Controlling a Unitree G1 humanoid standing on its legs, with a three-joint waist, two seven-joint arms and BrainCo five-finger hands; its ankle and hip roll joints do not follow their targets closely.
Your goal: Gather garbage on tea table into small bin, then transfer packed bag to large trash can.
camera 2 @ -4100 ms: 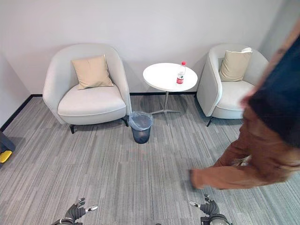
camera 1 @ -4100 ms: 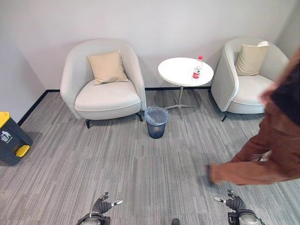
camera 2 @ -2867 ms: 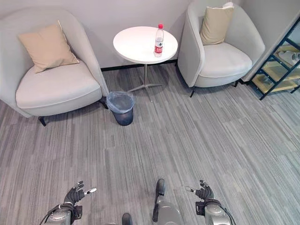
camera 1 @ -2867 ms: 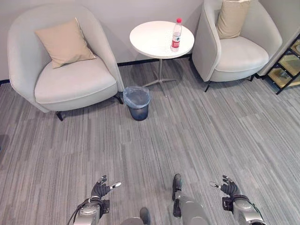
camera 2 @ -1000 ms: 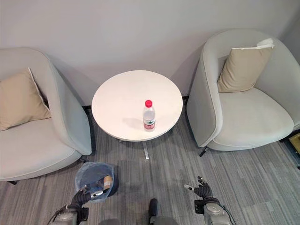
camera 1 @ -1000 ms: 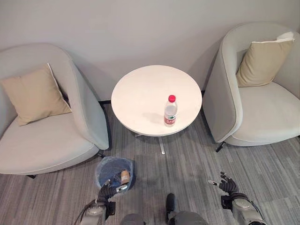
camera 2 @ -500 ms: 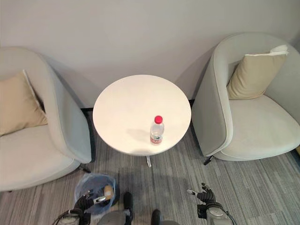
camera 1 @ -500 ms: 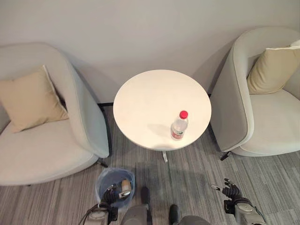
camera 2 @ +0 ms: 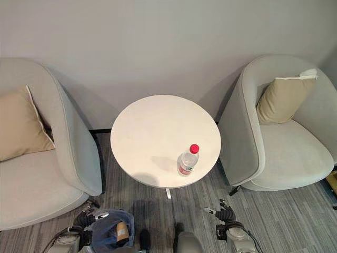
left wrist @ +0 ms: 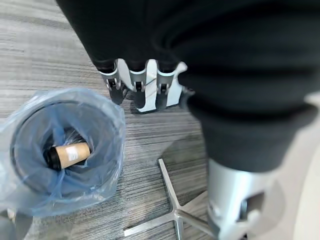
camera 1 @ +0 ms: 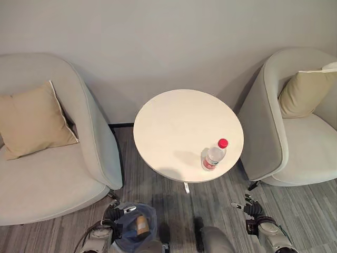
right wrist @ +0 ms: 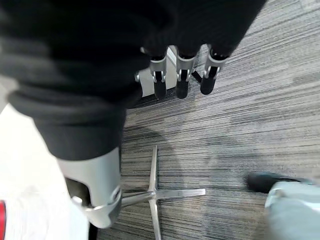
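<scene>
A clear plastic water bottle (camera 1: 212, 157) with a red cap and red label stands on the round white tea table (camera 1: 176, 124), near its front right edge. The small dark bin (camera 1: 149, 213), lined with a blue bag, sits on the carpet in front of the table's left side. A brown paper cup (left wrist: 70, 153) lies inside it. My left hand (camera 1: 111, 213) hangs low just left of the bin, its fingers (left wrist: 137, 92) relaxed and holding nothing. My right hand (camera 1: 253, 209) hangs low at the table's front right, fingers (right wrist: 181, 85) straight and empty.
A light armchair (camera 1: 47, 174) with a beige cushion stands left of the table, and another armchair (camera 1: 295, 147) stands to the right. The table's metal foot (right wrist: 152, 192) spreads on the grey carpet under the top. A grey wall is behind.
The camera has come closer to the table, so table and bottle sit lower in view and the bin is at the bottom edge. Both hands stay low and empty.
</scene>
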